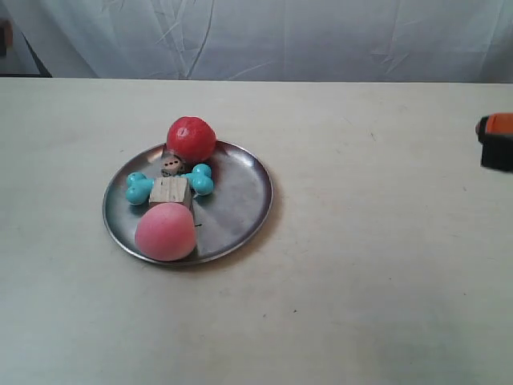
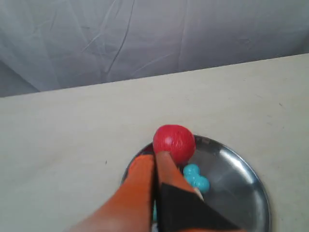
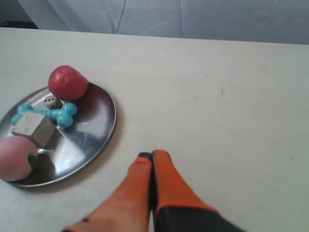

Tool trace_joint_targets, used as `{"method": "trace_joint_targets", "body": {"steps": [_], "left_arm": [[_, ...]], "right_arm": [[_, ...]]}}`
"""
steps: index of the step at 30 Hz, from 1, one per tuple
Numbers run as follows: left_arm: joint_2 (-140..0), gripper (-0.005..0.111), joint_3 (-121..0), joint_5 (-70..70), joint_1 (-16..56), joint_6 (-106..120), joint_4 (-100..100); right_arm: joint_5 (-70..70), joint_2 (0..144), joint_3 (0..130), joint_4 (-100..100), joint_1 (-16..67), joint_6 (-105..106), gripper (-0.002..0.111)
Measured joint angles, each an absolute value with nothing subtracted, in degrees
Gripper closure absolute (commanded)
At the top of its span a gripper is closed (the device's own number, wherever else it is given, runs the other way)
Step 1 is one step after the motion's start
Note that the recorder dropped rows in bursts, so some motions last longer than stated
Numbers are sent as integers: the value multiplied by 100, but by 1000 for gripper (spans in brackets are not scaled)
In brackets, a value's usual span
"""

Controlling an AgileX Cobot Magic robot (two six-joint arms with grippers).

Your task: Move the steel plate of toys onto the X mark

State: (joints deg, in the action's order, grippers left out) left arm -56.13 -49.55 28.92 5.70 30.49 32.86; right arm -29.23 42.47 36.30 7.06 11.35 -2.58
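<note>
The pale counter [image 1: 385,265] carries the steel plate [image 1: 236,192], which lies flat on it with bare surface all round its rim. A creased white cloth [image 1: 280,40] hangs beyond the plate, past the counter's far edge.

The plate is round, shallow and shiny, and it holds all five toys, gathered on one half, while the other half shows bare metal.

The left arm [image 2: 157,157] is held high, off to the left of the plate. Its orange jaws are clenched together with nothing between them, and in the left wrist view their tips line up with the red ball at the plate's rim. The tips do not touch the plate. The right arm [image 3: 152,157] is over bare counter beside the plate, clear of its rim, on the plate's bare-metal side. Its jaws are likewise pressed tight together and grasp nothing. An orange and black part of the arm at the exterior view's right [image 1: 495,140] shows at that view's edge, well apart from the plate.

The pink ball [image 1: 166,232] sits at the plate's near rim. The red ball [image 1: 191,138], somewhat smaller, sits at the far rim, opposite it. The turquoise bone [image 1: 138,188] lies across the plate between the two balls. The wooden block [image 1: 170,191] covers the bone's middle in the exterior view. The tiny brown die [image 1: 171,167] sits between the block and the red ball, just beside both.

A few dark specks dot the counter around the plate. They are too small to tell whether any of them is the X mark.
</note>
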Motion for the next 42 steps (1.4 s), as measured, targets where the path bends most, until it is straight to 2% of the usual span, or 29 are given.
{"method": "trace_joint_targets", "body": {"steps": [5,9,23,29,38,42], "left_arm": [[-4811,107,-3699,2474,570,3049,3521],[-4500,107,-3280,2660,570,3049,3558],[-4329,107,-3230,3027,570,3049,3727],[-4329,107,-3230,3027,570,3049,3727],[-4329,107,-3230,3027,570,3049,3727],[-4329,107,-3230,3027,570,3049,3727]], "right_arm": [[-2629,3786,3025,1058,1135,-258,108],[-2585,3529,2979,1413,1135,-258,108],[-2524,3405,2954,1554,1135,-258,108],[-2292,2546,2629,1149,1122,-184,108],[-2041,589,1403,598,-90,-154,108],[-2041,120,862,540,-283,-143,108]]}}
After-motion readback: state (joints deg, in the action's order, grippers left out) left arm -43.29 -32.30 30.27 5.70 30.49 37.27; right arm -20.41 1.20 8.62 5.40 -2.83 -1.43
